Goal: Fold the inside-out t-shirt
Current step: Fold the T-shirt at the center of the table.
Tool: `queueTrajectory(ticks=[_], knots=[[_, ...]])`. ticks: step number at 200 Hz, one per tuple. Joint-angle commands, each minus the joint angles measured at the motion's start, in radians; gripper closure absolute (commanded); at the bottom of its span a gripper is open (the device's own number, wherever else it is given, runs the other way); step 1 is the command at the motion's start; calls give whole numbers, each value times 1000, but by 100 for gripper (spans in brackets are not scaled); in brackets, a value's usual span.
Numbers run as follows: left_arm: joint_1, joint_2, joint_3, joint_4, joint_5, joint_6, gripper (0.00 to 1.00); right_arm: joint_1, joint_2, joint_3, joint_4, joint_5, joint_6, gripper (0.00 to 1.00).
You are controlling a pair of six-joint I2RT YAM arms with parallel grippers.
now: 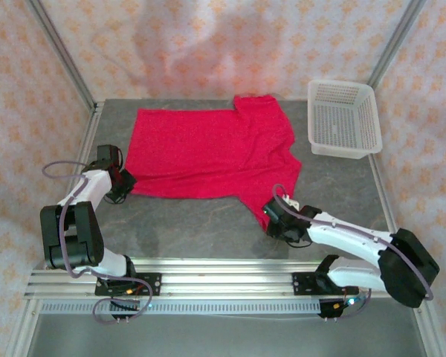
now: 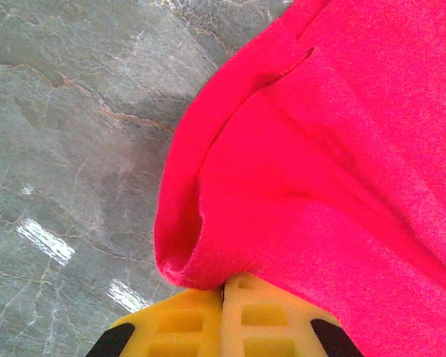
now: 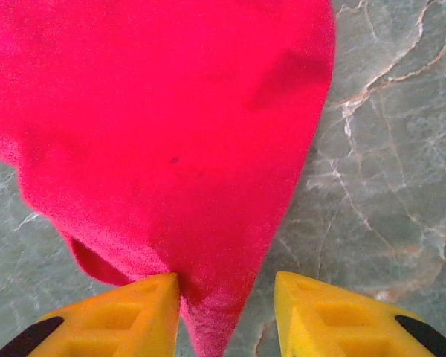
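Pinches the t-shirt, spread flat on the table left of the basket, with left gripper fingers pressed together. Straddles its near-right corner with right gripper fingers apart

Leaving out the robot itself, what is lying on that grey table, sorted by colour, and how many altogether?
Red: 1, the crimson-red soft fabric t-shirt
White: 1, the white plastic mesh basket
Total: 2
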Motion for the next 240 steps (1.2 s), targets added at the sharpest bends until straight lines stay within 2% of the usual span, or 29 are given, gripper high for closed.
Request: queueTrajectory(ticks=[1,13,26,36,52,63,82,111,138,166,204,240], knots=[[1,-16,24,-43,-5,10,100,-32,25,-15,69,15,-11,78],[1,-18,27,-47,-7,11,100,-51,46,13,43,26,-35,100],[2,-19,36,-61,-17,16,100,-61,29,88,-45,39,-77,100],[3,-21,49,-80,-28,20,100,-63,-12,185,-187,67,-117,100],[13,-28,74,-106,-44,24,100,-64,-120,356,-411,200,-159,100],[27,-34,84,-115,-49,24,100,-65,-220,419,-490,267,-168,100],[50,-42,86,-120,-60,22,100,-69,-354,376,-497,211,-163,100],[58,-36,79,-122,-74,24,100,-63,-352,289,-530,99,-108,100],[58,-44,78,-132,-74,25,100,-65,-394,304,-534,129,-66,100],[57,-92,65,-132,-27,10,100,-68,-390,337,-518,141,-52,100],[50,-280,36,-199,21,-12,100,-68,-443,394,-495,191,-47,100],[45,-516,16,-332,30,-17,100,-70,-495,457,-601,184,-23,100]])
